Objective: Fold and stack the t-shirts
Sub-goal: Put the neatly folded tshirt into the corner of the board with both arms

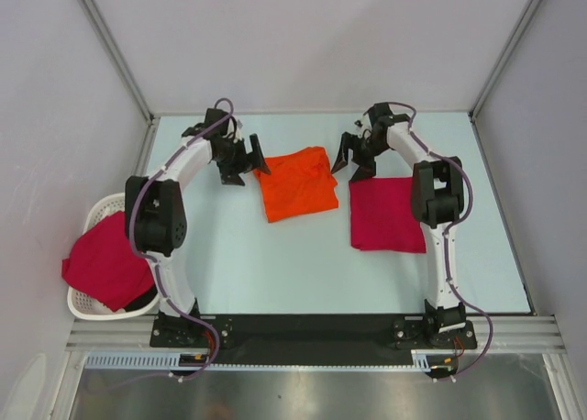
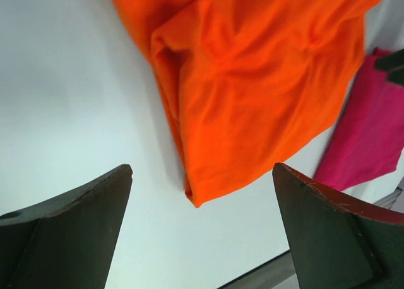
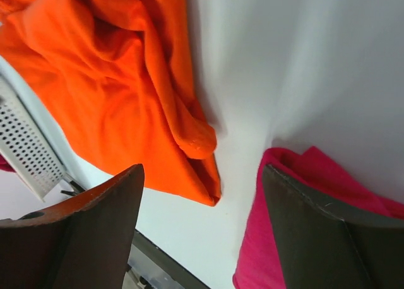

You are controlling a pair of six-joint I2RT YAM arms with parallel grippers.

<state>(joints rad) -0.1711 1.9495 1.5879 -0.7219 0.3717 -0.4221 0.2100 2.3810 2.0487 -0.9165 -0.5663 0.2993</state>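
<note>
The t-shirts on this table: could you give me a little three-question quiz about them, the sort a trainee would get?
1. True or false: the orange t-shirt lies between the left gripper and the right gripper, and neither is holding it.
2. The left crimson t-shirt is: A) draped over the white basket; B) tucked under the orange one; C) hanging from an arm.
3. How many t-shirts lie on the table?

Key: 1 true; 2 A; 3 two, the orange one and the right crimson t-shirt.
</note>
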